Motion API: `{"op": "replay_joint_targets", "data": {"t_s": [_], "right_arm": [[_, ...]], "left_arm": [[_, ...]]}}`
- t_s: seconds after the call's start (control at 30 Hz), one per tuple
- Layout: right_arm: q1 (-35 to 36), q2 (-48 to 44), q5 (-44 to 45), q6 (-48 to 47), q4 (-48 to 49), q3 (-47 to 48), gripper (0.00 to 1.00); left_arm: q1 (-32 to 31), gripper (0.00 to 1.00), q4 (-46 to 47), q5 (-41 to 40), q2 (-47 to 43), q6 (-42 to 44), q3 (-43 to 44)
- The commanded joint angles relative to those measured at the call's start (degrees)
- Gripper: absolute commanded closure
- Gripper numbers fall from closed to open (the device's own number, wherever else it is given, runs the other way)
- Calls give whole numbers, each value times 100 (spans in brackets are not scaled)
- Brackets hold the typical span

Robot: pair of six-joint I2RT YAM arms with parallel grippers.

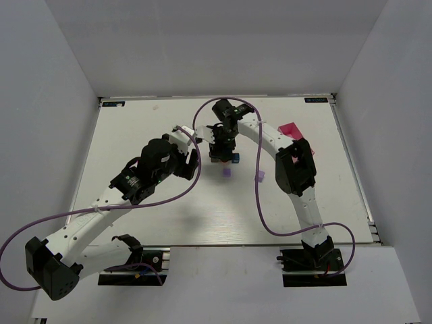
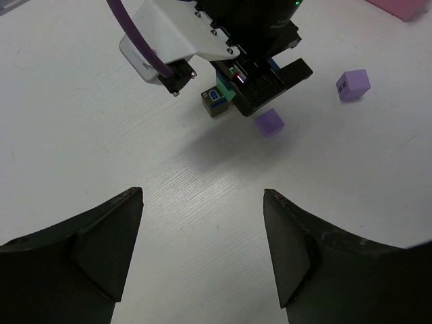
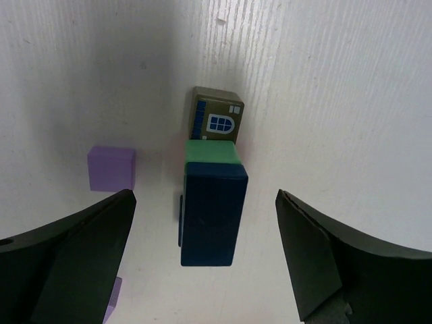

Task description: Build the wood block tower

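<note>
The wood block tower stands at mid-table. In the right wrist view I look down on its dark blue top block [image 3: 210, 216], with a green block [image 3: 212, 152] under it and an olive block with a painted window [image 3: 216, 121] at the base. My right gripper [image 3: 204, 196] is open, its fingers standing apart on either side of the blue block without touching it. From above, only a blue corner of the tower [image 1: 235, 158] shows beneath the right gripper [image 1: 223, 152]. My left gripper [image 2: 202, 192] is open and empty over bare table, left of the tower [image 2: 217, 101].
Two loose purple cubes lie near the tower, one close by [image 1: 227, 173] and one further right [image 1: 260, 176]. A pink box [image 1: 290, 128] sits behind the right arm. Purple cables loop over both arms.
</note>
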Motion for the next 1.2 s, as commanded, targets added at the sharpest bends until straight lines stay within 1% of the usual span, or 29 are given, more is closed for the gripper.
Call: {"op": "replay_joint_targets", "data": {"t_s": [0.0,0.17,0.2,0.37,0.47,0.5,0.53,0.57,0.6,0.63,0.67,0.7,0.73,0.77,0.8,0.83,0.87,0.9,0.93,0.97,1.0,1.03,1.07,1.1,1.17], "right_arm": [[12,-356,-99,78,158,-178,10],[12,-690,-204,122,263,-458,10],[3,-899,-291,148,333,-520,10],[-32,-1595,-441,263,869,-1397,10],[-14,-2113,-459,351,1010,-1619,10],[-32,-2210,-381,490,1098,-1837,10],[-15,-2394,-232,579,1299,-1944,10],[-32,-2700,-117,693,1475,-2293,10],[-49,-2877,-12,1103,1703,-2792,10],[-58,-3505,555,1272,2671,-3415,10],[-84,-3712,708,1822,3011,-3717,10],[-146,-3931,962,2088,3258,-4294,10],[-172,-4343,1391,2404,4313,-4953,10],[-199,-4703,1682,2686,4559,-5185,10],[-242,-4829,1703,3220,4648,-5527,10],[-260,-5065,1651,3399,4423,-5548,10],[-339,-5120,1598,3844,4151,-5566,17],[-357,-5181,1537,3953,3992,-5557,43],[-462,-5234,1484,4050,3833,-5540,63],[-480,-5321,1179,4330,3614,-5557,87],[-506,-5409,1158,4472,3603,-5609,100],[-594,-5454,1158,4595,3595,-5688,100],[-629,-5498,1115,4866,3603,-5732,100],[-664,-5602,1071,4938,3603,-5759,100],[-805,-5621,1175,5227,3656,-5812,100]], "left_arm": [[36,18,29,-38,-166,16,-39],[36,18,82,-38,-166,16,-92],[36,18,82,-38,-218,16,-92],[36,18,213,15,-402,16,-153],[36,18,318,85,-534,69,-258],[36,18,319,138,-535,69,-259],[36,18,371,138,-535,69,-259],[36,18,372,199,-587,69,-311],[36,18,433,287,-588,69,-311],[36,20,433,288,-527,121,-311],[36,22,433,375,-474,122,-311],[36,25,485,480,-413,122,-311],[36,38,486,533,-229,122,-311],[36,48,486,534,-114,122,-259],[36,58,416,534,26,44,-207],[36,73,355,464,184,-105,-58],[36,80,276,463,551,-220,39],[-86,84,101,463,746,-334,153],[-87,87,38,463,948,-439,346],[-140,88,38,681,1316,-771,409],[-140,88,-32,683,1494,-957,461],[-236,88,-33,683,1678,-1107,566],[-298,81,-85,527,1836,-1404,620],[-438,78,-85,447,1986,-1529,620],[-579,69,-85,157,2390,-1888,777]]}}
